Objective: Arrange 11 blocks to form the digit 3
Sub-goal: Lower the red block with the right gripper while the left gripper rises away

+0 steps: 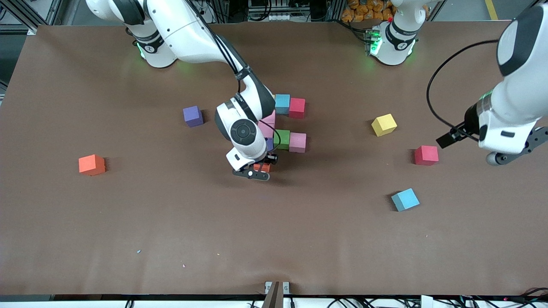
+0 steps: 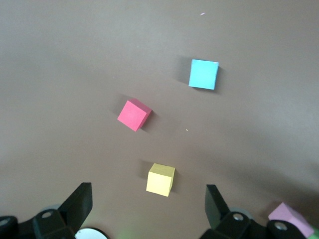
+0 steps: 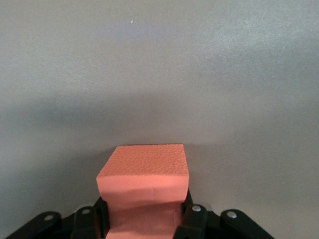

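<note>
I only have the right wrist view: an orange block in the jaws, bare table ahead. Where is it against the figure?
Observer: The right gripper, shut on the held orange block, is over the table beside the partial figure's green block.
Operator: Any loose blocks?
Observer: Five: purple block and spare orange block toward the right arm's end; yellow block, red block and light blue block toward the left arm's.
Operator: The left arm?
Observer: The left gripper waits open near the red block.
</note>
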`<state>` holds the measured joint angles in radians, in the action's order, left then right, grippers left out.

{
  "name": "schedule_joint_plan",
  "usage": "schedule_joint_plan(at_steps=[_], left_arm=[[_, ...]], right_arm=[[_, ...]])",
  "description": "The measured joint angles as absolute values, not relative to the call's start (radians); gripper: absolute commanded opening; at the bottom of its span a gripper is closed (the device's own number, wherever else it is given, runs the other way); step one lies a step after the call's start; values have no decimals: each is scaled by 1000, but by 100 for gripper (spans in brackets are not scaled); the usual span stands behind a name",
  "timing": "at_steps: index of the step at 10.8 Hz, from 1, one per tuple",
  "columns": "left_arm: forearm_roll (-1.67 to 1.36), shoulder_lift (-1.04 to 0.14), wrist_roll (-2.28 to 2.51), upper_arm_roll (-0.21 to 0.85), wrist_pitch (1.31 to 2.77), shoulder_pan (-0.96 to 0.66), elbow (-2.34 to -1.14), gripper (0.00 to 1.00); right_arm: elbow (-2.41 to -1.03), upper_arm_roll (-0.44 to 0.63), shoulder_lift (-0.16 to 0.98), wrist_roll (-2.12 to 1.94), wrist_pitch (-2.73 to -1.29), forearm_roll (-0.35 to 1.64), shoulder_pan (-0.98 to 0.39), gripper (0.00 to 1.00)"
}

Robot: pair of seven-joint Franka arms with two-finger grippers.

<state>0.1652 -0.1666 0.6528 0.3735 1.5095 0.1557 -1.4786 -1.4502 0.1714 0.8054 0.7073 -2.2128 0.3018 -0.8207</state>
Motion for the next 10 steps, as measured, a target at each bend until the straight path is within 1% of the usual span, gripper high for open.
schedule_joint_plan(at_steps=[2, 5, 6, 8, 10], left_arm=[[142, -107, 560, 331, 1507, 100, -1484, 100], [109, -10, 406, 196, 1504, -18, -1520, 100], [96, 11, 347, 174, 1504, -28, -1529, 100], [54, 18, 259, 161, 1517, -24, -1529, 100], [-3, 17, 237, 158, 1570, -24, -1530, 100]], right_arm=[[-1439, 171, 806, 707, -2202, 310, -821, 0], [-1428, 170, 807, 707, -2190, 311, -821, 0], [-1427, 170, 809, 707, -2190, 311, -821, 0], [-1426, 169, 813, 707, -2190, 311, -821, 0], [-1425, 166, 821, 707, -2191, 310, -821, 0]])
